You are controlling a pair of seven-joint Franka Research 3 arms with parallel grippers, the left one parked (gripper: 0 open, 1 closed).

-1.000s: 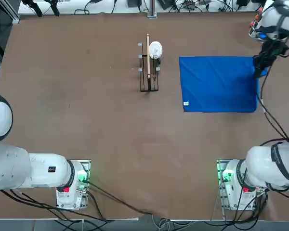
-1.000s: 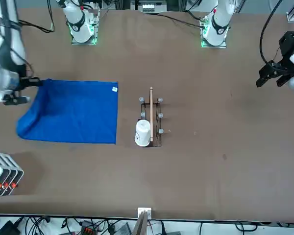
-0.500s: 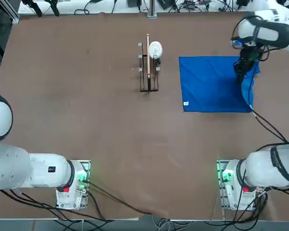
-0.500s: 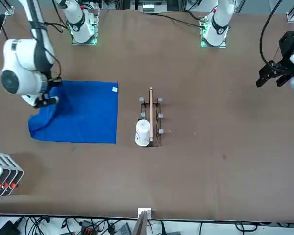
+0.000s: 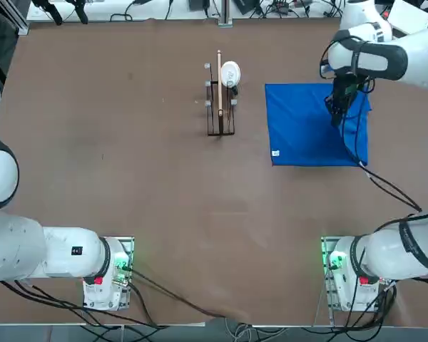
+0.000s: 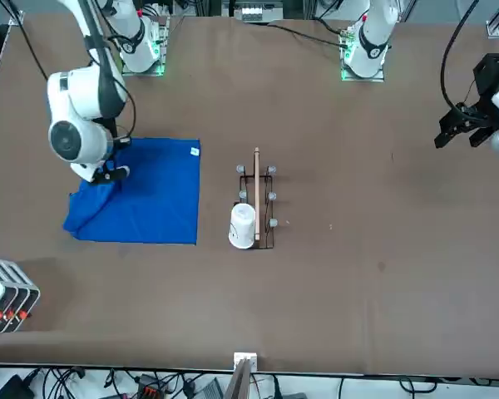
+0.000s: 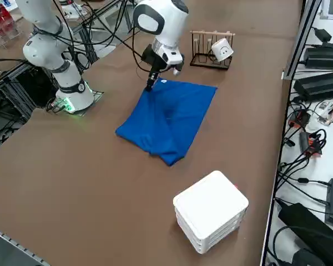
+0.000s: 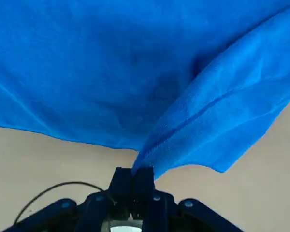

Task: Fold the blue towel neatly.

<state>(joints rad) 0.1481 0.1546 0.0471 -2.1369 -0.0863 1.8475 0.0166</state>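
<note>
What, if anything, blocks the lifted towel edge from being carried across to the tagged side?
Nothing visible does. The right end effector, shut on the royal-blue cloth towel, has only flat towel ahead; the wire rack with the white cup stands beyond the tagged edge.

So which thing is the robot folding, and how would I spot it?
Look on the brown table, beside the thin wire rack holding a white cup. There lies the bright blue towel, one edge pinched in the right gripper. It is the only soft blue thing.

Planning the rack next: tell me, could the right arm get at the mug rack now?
Probably not yet: its tool is shut on the towel edge. The rack stands beside the towel, nothing between.
</note>
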